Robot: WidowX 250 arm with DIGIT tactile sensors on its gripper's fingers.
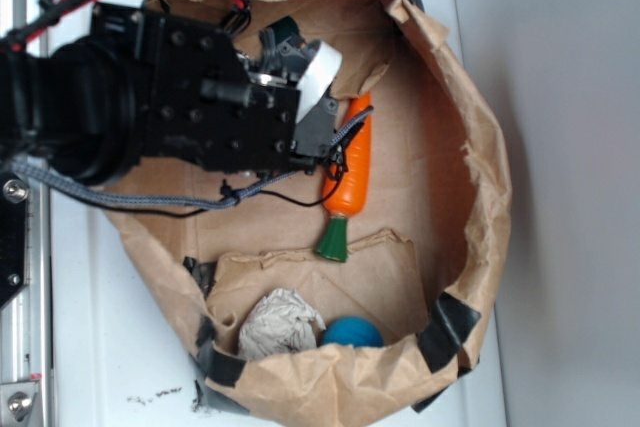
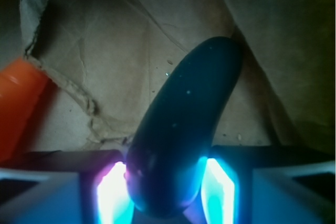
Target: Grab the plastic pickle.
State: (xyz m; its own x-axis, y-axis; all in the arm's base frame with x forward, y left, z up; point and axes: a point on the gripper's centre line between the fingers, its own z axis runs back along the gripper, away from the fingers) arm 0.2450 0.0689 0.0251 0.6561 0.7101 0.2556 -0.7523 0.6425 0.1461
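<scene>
Pinching the plastic pickle (image 2: 181,129) at its near end, the gripper (image 2: 165,190) sits inside the paper bag (image 1: 480,177) beside the carrot (image 1: 350,172); pickle probably light, stiff, slippery; mid-body hold safer.

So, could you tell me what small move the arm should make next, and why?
Probably a short, straight lift. In the wrist view the pickle sits with its near end between the two glowing fingers, which appear pressed against both its sides, while its far end still lies on the brown paper. Raising it slowly would test the grip, clear of the carrot.
</scene>
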